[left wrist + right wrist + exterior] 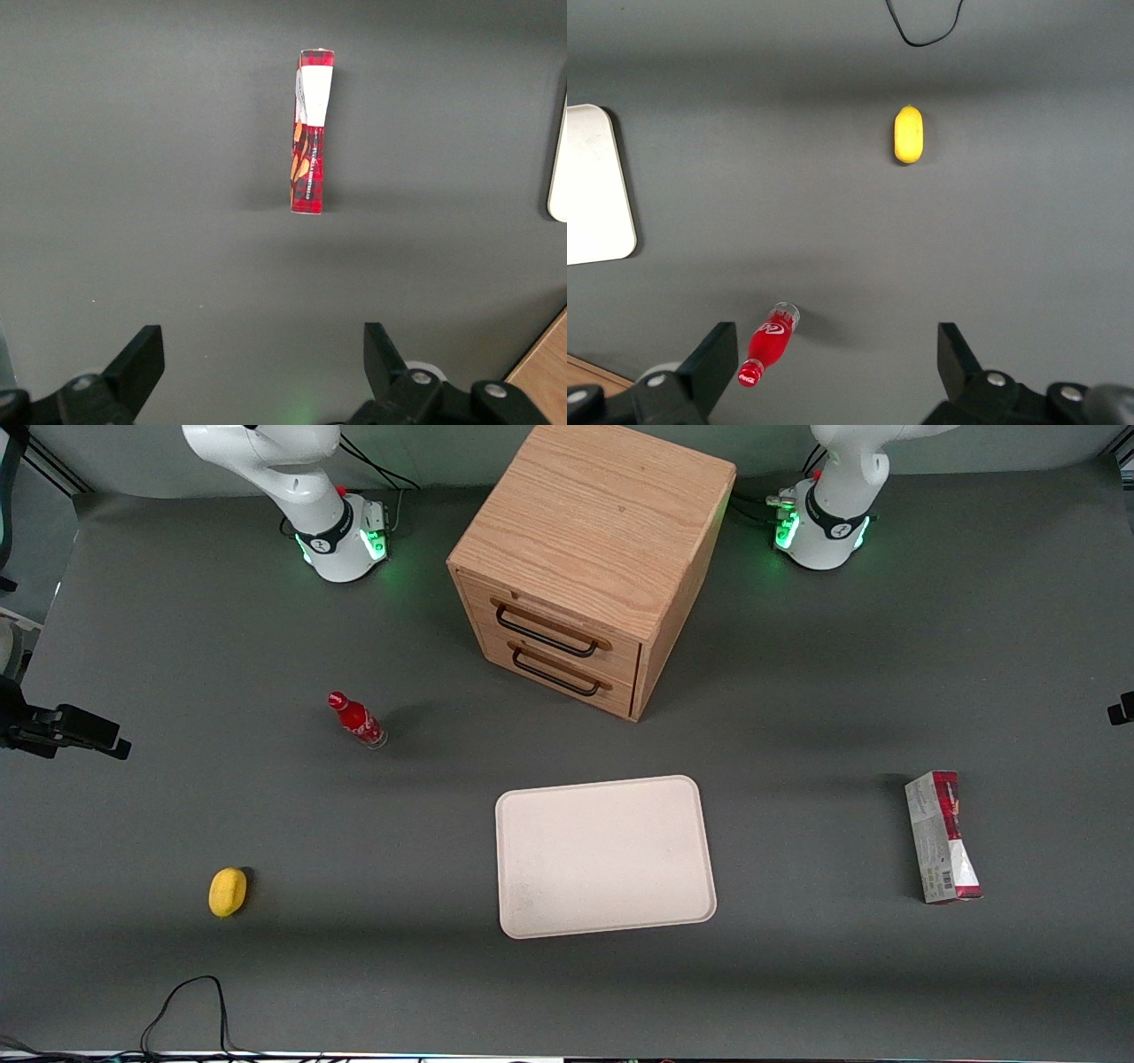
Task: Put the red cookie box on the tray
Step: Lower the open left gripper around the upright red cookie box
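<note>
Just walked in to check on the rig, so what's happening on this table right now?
Nothing is being held yet. The left arm's gripper hangs above the table with its jaws open and nothing between them. The red cookie box lies on the table toward the working arm's end, untouched. The tray sits bare near the middle, in front of the wooden cabinet. A red bottle and a yellow object lie toward the parked arm's end.

Red cookie box (943, 838): red tartan, grey-white barcode side; tray (605, 856): cream-white; table (797, 691): dark grey; black end effector (261, 376) above table
</note>
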